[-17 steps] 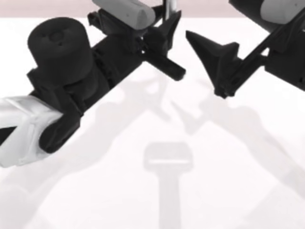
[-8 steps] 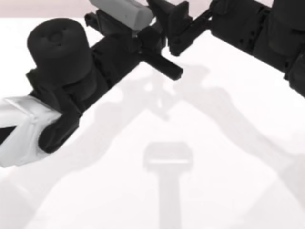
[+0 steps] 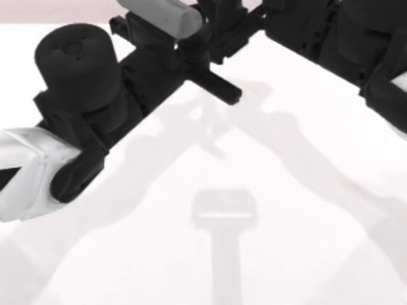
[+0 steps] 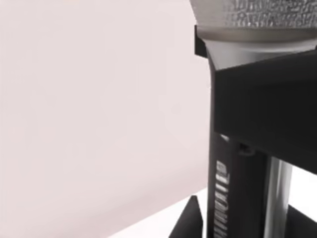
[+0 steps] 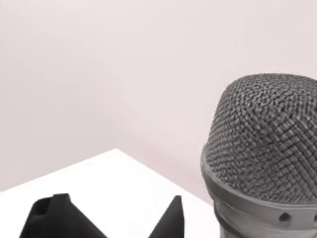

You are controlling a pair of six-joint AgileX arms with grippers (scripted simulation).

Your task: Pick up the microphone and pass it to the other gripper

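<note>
The left gripper is raised above the white table near the far edge, and its fingers are closed on the microphone. In the left wrist view a black finger crosses the slim black handle just under the grey mesh head, so the head sits beyond the finger and the handle runs back past it (the lettering on the handle is too blurred to read).

The right gripper is up against the left one at the top of the overhead view, its black fingers meeting the left fingers around the handle. I cannot tell whether the right fingers are pressed onto it or merely beside it. From the right wrist view the mesh head is very near, just beside the two black fingertips.
</note>
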